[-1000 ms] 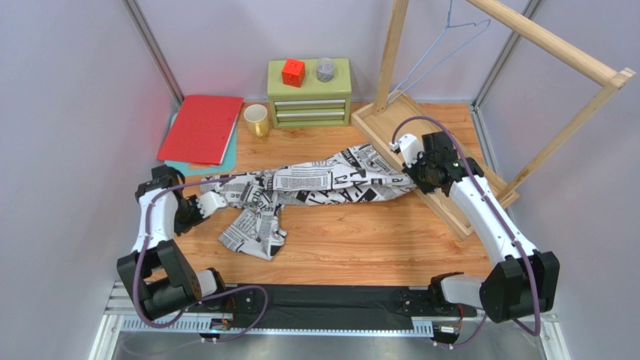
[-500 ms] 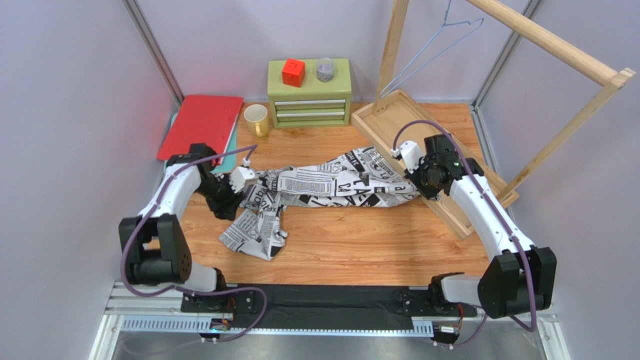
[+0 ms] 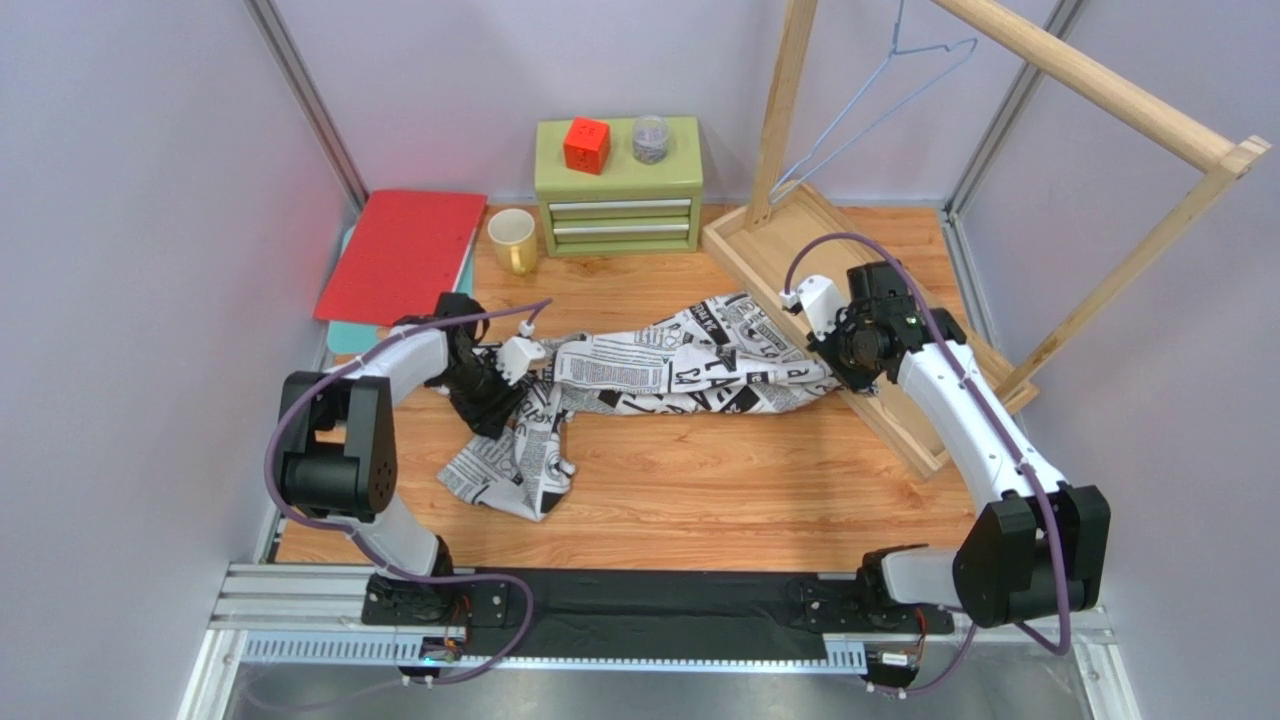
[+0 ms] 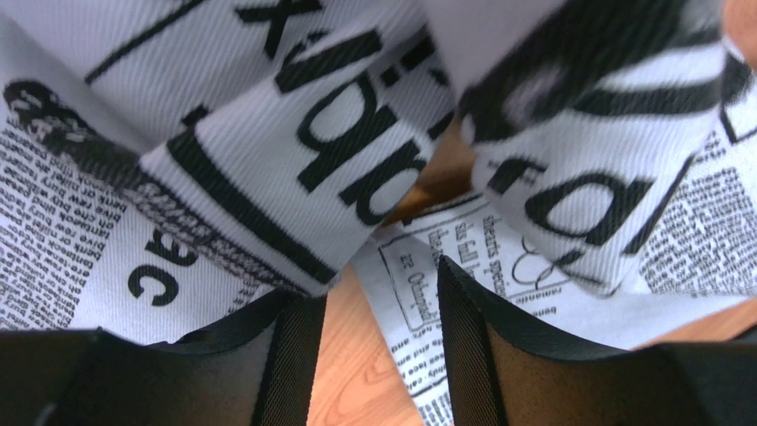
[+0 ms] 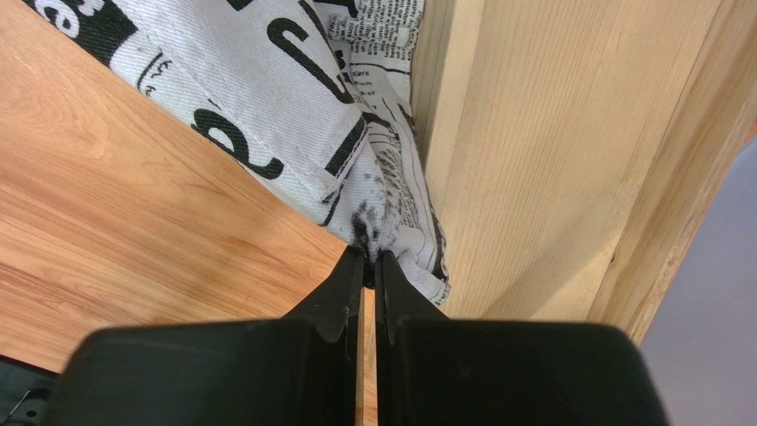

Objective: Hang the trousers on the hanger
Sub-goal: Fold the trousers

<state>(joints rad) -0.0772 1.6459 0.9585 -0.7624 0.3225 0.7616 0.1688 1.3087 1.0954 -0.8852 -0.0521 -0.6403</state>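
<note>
The trousers (image 3: pixel 676 360), white with black newsprint, lie crumpled across the wooden table, one leg folded toward the front left. The pale wire hanger (image 3: pixel 864 98) hangs from the rack's top bar at the back. My left gripper (image 3: pixel 519 360) sits low at the trousers' left part. In the left wrist view that gripper (image 4: pixel 378 293) is open, with bare table and a cloth edge between the fingers and folds of the trousers (image 4: pixel 266 115) just ahead. My right gripper (image 5: pixel 369 257) is shut on the trousers' (image 5: pixel 266 80) edge, beside the rack's base; it (image 3: pixel 827 356) is at their right end.
A wooden rack frame (image 3: pixel 1082 83) rises at the back right from a wooden base tray (image 3: pixel 759 240). Its base (image 5: pixel 533 160) stands right against the held cloth. A green drawer chest (image 3: pixel 618 188) with a red cube (image 3: pixel 586 146), a yellow mug (image 3: pixel 513 240) and a red folder (image 3: pixel 400 255) line the back left.
My left arm has swung from the table's left side in to the trousers, and its jaws have gone from shut to open. The right gripper keeps its grip, barely shifted.
</note>
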